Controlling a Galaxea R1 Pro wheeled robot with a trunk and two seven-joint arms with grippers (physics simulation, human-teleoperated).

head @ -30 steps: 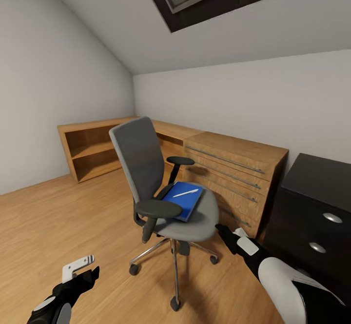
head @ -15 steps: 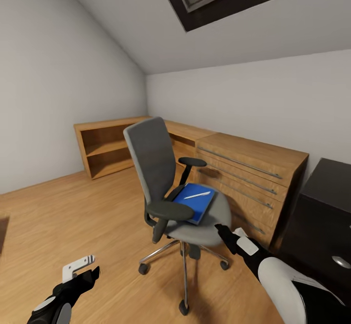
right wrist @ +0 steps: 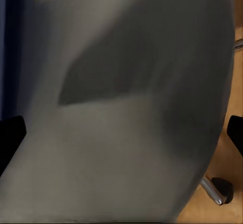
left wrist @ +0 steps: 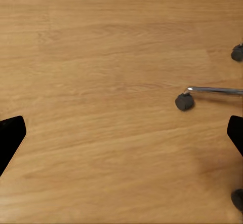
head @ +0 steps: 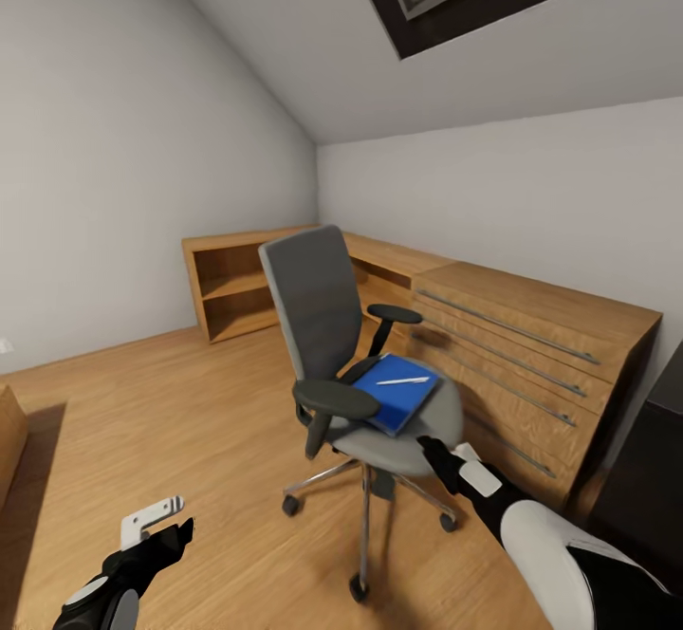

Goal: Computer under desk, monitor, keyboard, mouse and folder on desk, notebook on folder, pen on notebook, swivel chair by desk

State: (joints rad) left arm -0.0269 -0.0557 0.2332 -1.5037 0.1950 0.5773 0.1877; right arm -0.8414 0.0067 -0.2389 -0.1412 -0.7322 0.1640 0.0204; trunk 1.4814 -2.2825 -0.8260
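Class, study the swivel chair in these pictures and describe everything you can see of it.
The swivel chair stands upright on the wooden floor, beside the light wooden drawer unit. It has a grey padded seat and tall backrest, black armrests, and a chrome star base on dark casters. A blue folder lies on its seat, a white pen on top.

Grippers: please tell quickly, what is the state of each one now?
Left gripper: open, holding nothing, over the wooden floor.
Right gripper: open, holding nothing, above the swivel chair seat.
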